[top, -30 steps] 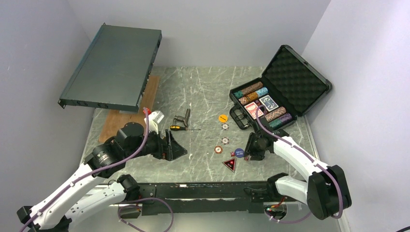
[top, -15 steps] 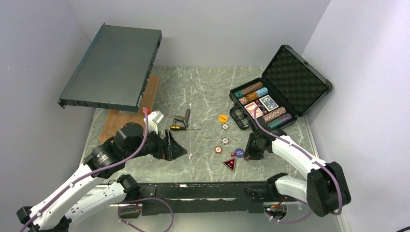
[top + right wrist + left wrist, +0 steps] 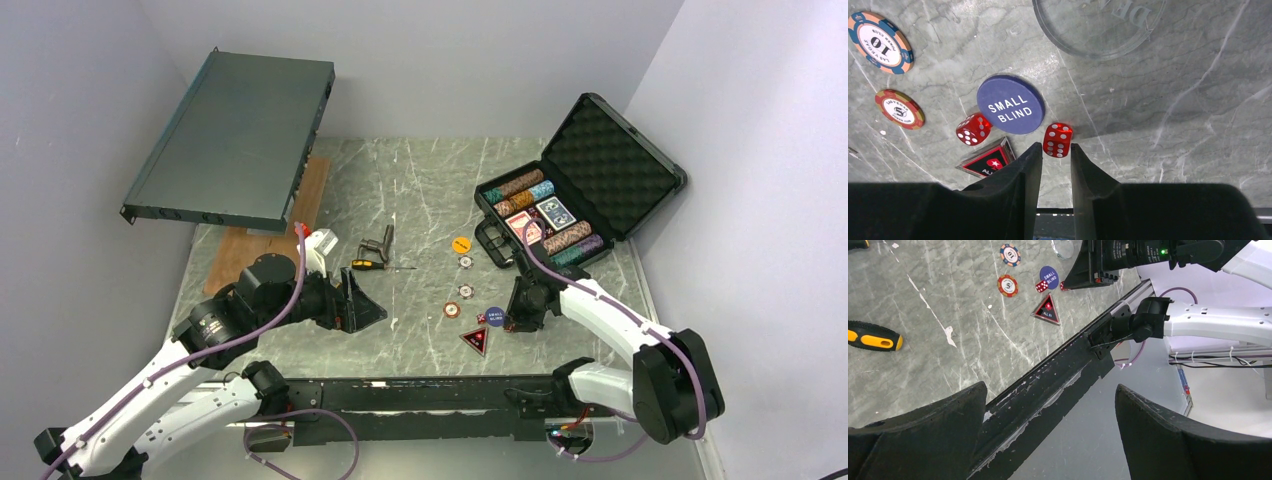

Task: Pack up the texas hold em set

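You are in a robot lab, inside a small test booth. Plain pale walls (image 3: 420,60) close in a stone-look table (image 3: 420,180) on three sides. Two white arms (image 3: 150,385) are bolted to a black rail (image 3: 400,395) just behind your left pincer (image 3: 360,303), and loose cables (image 3: 300,430) hang below the rail. Up and to the left of that pincer, a grey metal rack (image 3: 235,135) stands tilted over a wood board (image 3: 240,260). A screwdriver (image 3: 368,264) lies just past the pincer.

Bright, even overhead light, soft shadows; faint sheen on marble table (image 3: 1173,100); right gripper (image 3: 1055,150) silhouetted, soft-edged.
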Tool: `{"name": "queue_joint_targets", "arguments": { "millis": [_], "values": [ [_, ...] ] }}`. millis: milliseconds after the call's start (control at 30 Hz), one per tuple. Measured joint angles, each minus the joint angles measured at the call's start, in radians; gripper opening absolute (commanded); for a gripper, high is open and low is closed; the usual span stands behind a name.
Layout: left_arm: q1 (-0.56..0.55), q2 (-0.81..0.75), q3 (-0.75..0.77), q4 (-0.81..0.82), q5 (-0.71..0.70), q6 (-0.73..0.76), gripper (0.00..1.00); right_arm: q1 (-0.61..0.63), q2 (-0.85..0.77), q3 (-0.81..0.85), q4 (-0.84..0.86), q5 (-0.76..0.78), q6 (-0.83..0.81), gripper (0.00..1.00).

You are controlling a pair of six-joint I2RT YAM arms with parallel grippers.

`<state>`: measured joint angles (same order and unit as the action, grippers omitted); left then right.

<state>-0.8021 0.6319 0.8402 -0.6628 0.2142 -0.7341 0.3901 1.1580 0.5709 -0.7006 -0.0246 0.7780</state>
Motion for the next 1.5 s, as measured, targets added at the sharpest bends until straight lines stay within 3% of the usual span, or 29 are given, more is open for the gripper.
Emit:
{"name": "queue_joint_targets", "arguments": {
  "millis": [200, 433, 700, 900, 1167, 1500],
  "values": [
    [0.0, 0.0, 0.0, 0.0, 0.0, 0.0, 0.99, 0.003, 0.007, 0.0, 0.002, 0.011, 0.001, 0.22],
    [0.0, 0.0, 0.0, 0.0, 0.002, 0.0, 1.0, 0.005, 0.006, 0.002, 0.002, 0.024, 0.003, 0.0],
    [0.0, 0.006, 0.0, 0.0, 0.008, 0.001, 0.99, -0.011, -0.055, 0.062, -0.007, 0.053, 0.011, 0.0],
    [0.0, 0.071, 0.033, -0.007, 0.029, 0.025, 0.99, -0.165, -0.027, 0.29, 0.023, 0.111, 0.002, 0.0],
    [0.0, 0.08, 0.034, 0.015, 0.039, 0.034, 0.99, -0.424, 0.209, 0.494, 0.182, 0.158, 0.027, 0.0],
    [0.0, 0.145, 0.053, 0.008, 0.039, 0.044, 0.99, -0.482, 0.527, 0.546, 0.298, 0.131, 0.053, 0.0]
  ]
}}
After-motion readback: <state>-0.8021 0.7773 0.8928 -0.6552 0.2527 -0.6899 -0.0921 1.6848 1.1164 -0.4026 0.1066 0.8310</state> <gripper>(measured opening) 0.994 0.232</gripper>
